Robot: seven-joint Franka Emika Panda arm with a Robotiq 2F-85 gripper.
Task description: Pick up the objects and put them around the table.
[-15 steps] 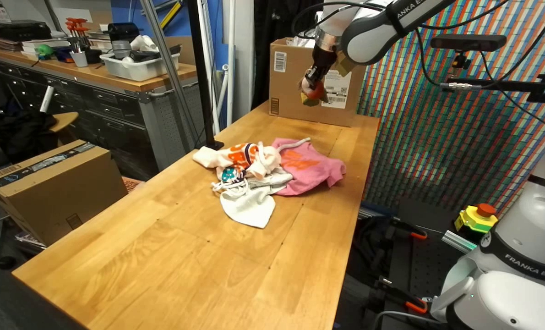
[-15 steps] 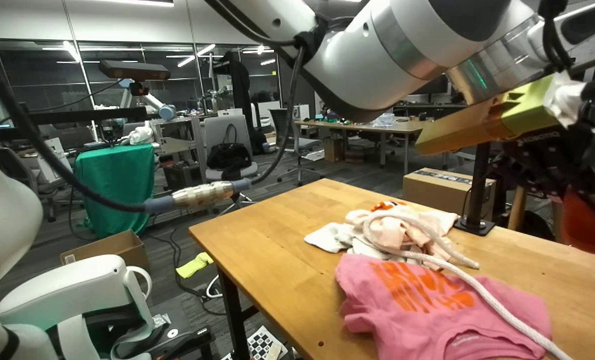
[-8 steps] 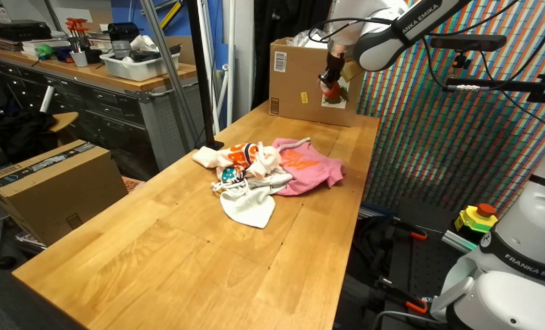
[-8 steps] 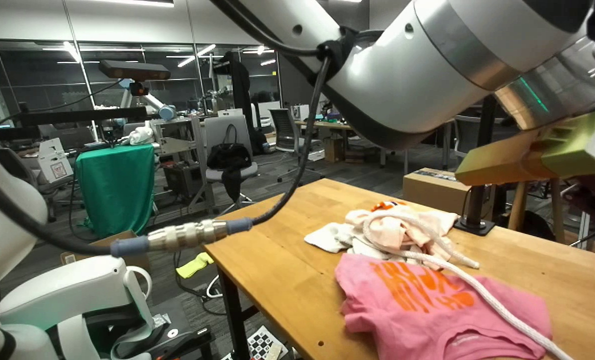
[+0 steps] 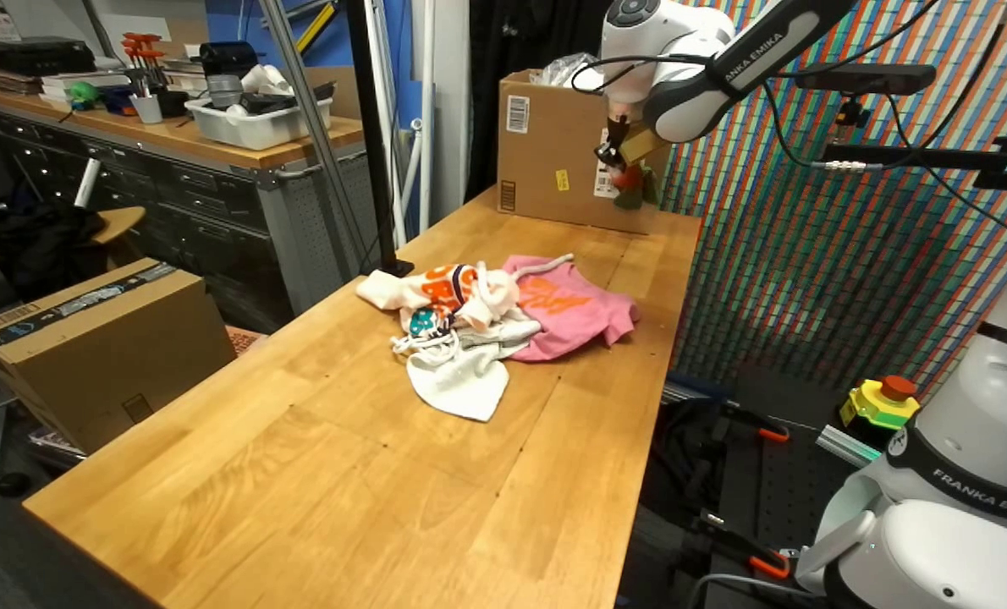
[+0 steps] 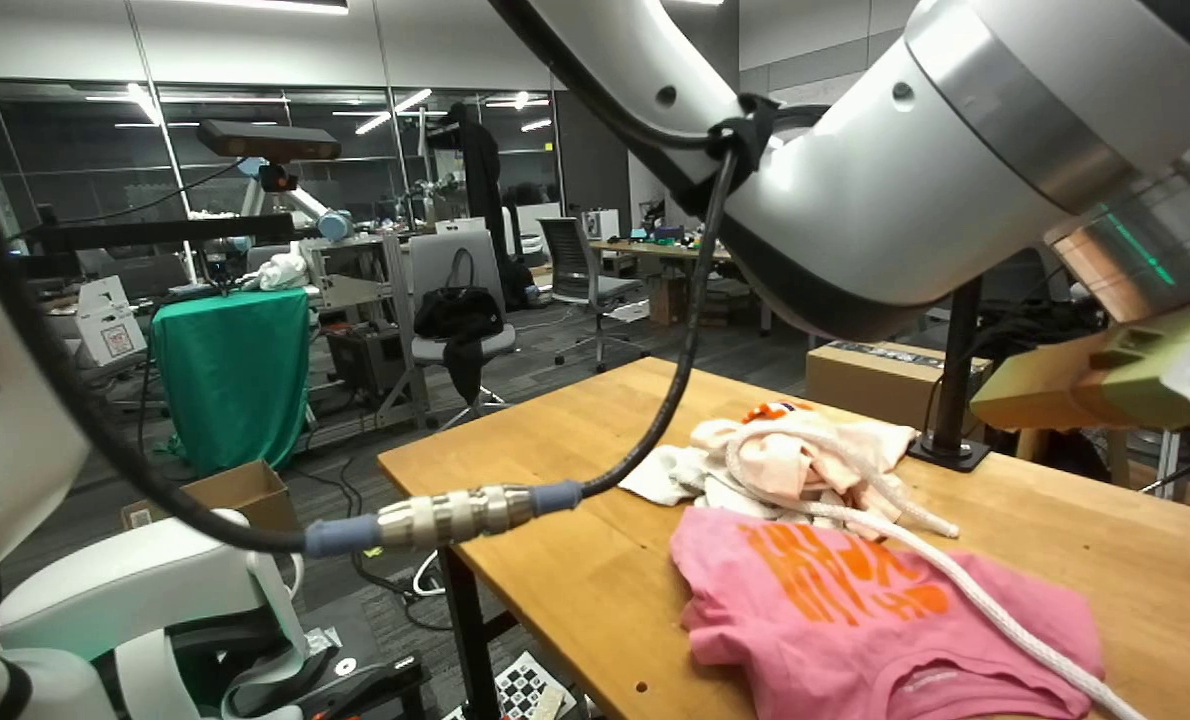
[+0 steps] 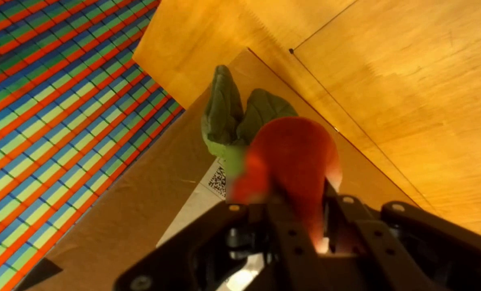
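Reads as the place step. Claw point(image 7: 294, 198) is clamped on a leafy red-and-green plush point(image 7: 295, 151), hanging in front of the cardboard box point(image 5: 537, 161) at that end of the table point(image 5: 368, 474). Looks off the table; whether it touches the box, can't tell. Rest not spread out: pink shirt point(image 6: 835, 640), cream cloth with orange and teal print point(image 5: 448, 292) and white-grey cloth point(image 5: 461, 381) overlap mid-table, white cord point(image 6: 957, 574) lying across the shirt. Next, my read: lower the plush onto the table beside the box, let go, lift straight up. Then the cream cloth, which looks uppermost; cord could snag.
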